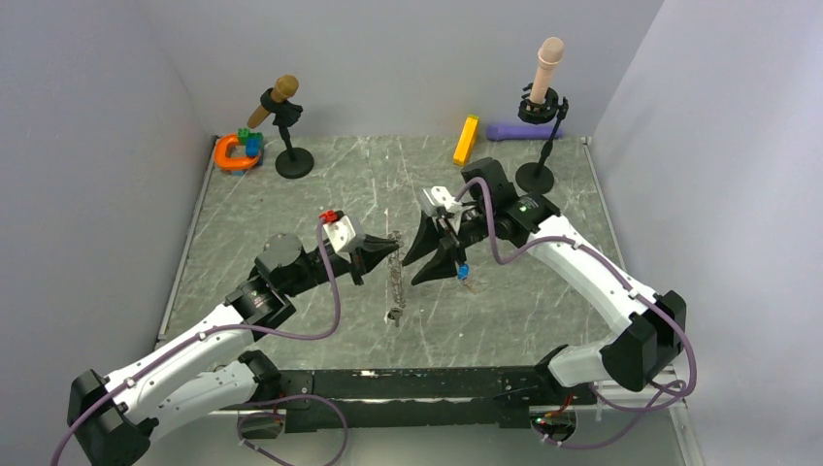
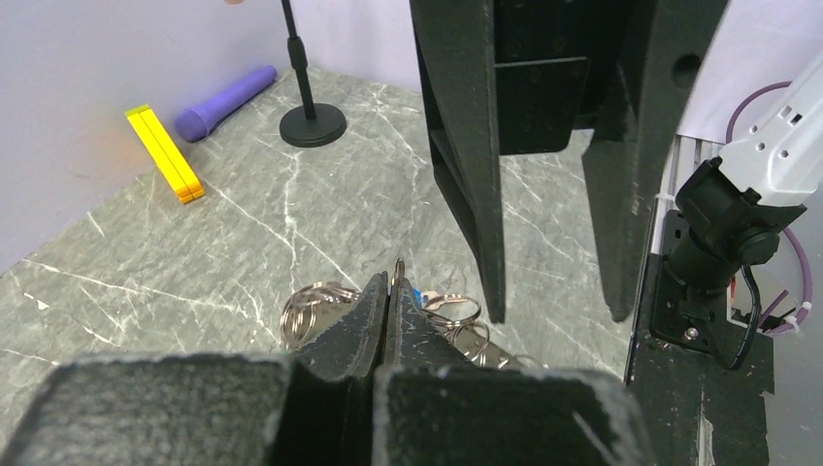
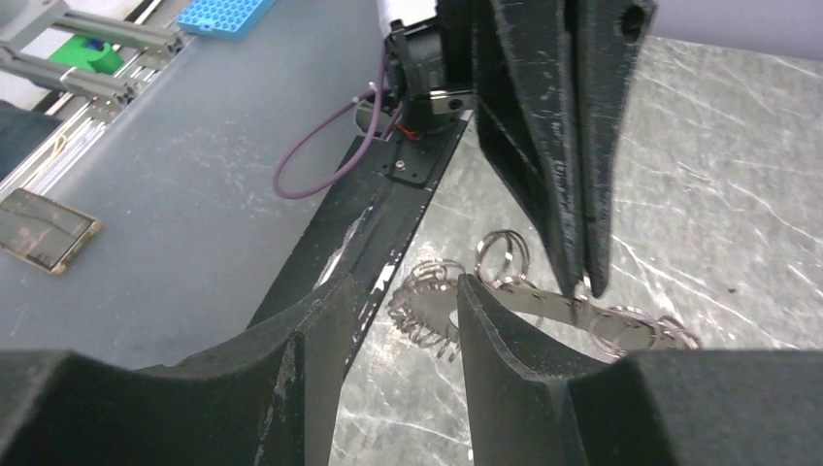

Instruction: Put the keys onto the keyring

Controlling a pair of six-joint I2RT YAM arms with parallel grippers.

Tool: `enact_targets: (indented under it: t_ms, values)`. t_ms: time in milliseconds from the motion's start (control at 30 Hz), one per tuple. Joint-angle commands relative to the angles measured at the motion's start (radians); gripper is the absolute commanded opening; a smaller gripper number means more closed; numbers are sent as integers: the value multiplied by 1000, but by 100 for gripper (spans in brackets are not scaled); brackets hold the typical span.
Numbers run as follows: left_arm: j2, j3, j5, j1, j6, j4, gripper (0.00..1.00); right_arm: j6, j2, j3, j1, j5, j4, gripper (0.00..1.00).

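The keyring (image 1: 395, 288) is a thin grey metal band fringed with small loops, held in the air above the table's middle. My left gripper (image 1: 395, 244) is shut on its far end; in the left wrist view its tips (image 2: 393, 279) pinch the thin metal, with loops (image 2: 315, 308) on either side. A blue-headed key (image 1: 462, 272) sits by the right gripper's lower finger and shows beside the left tips (image 2: 417, 294). I cannot tell whether it is on a loop. My right gripper (image 1: 411, 271) is open, its jaws (image 3: 398, 286) pointing at the keyring from the right.
An orange C-shaped toy (image 1: 231, 153) with green and blue pieces sits back left. Two black stands (image 1: 294, 162) (image 1: 535, 178) stand at the back. A yellow block (image 1: 466, 140) and a purple cylinder (image 1: 514, 130) lie near the back wall. Walls enclose three sides.
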Motion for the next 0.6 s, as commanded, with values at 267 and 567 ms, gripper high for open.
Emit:
enact_targets:
  t_ms: [267,567]
  values:
    - [-101,-26,189,56,156,76,0,-421,-18,158,-45,-11,-383,54]
    - [-178,6,435,78,377,-106,0,-419,-29,135,-112,-21,-366,55]
